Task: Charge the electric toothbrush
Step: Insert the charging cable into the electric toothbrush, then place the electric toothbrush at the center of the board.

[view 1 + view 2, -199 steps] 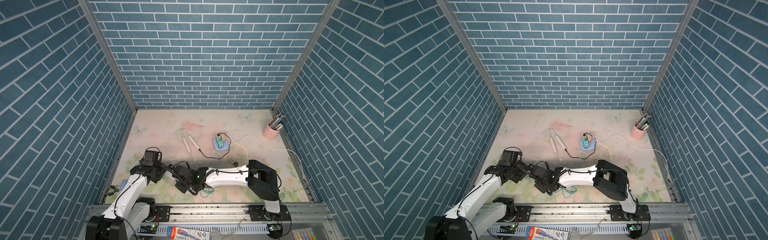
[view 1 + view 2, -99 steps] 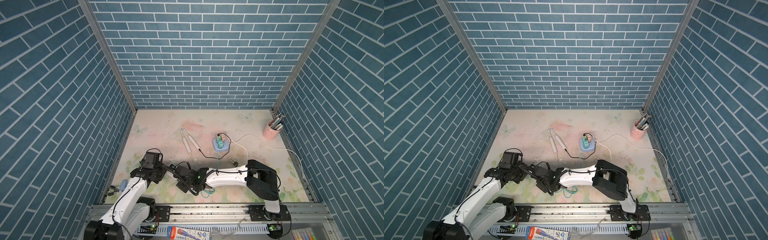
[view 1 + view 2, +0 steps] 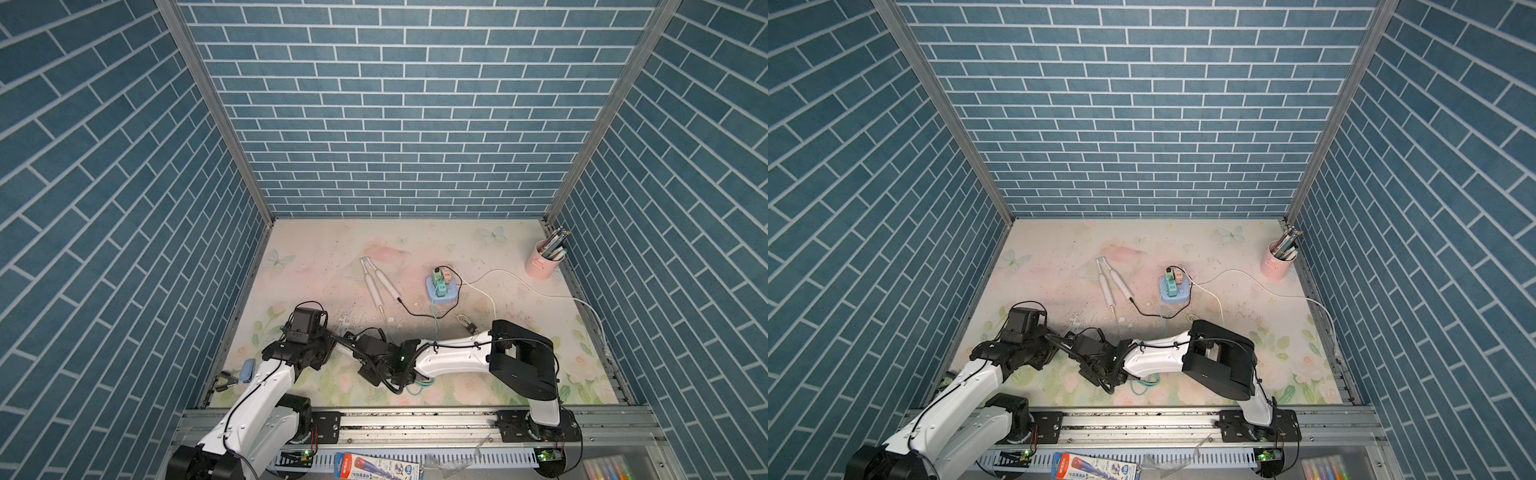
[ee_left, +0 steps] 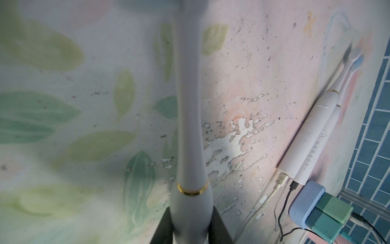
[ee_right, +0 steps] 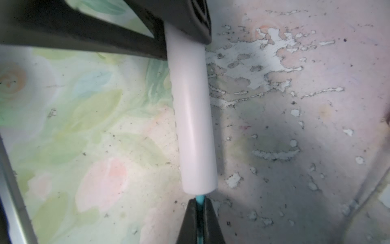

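Left gripper (image 4: 191, 226): dark matte fingers (image 4: 162, 230) closed narrow around smooth white plastic electric toothbrush (image 4: 190, 126), gripping bulged handle. Gold ring sits just beyond fingertips; slim tapered neck runs straight out from them, far end blurred. Right gripper (image 5: 200, 208): black wedge fingers (image 5: 188, 221) pinched nearly together on thin teal charging plug (image 5: 200, 199). Plug tip touches toothbrush's flat round base; whether seated, cannot tell. Glossy cylindrical handle spans between both finger pairs, above worn, flaking floral mat (image 5: 84, 126).
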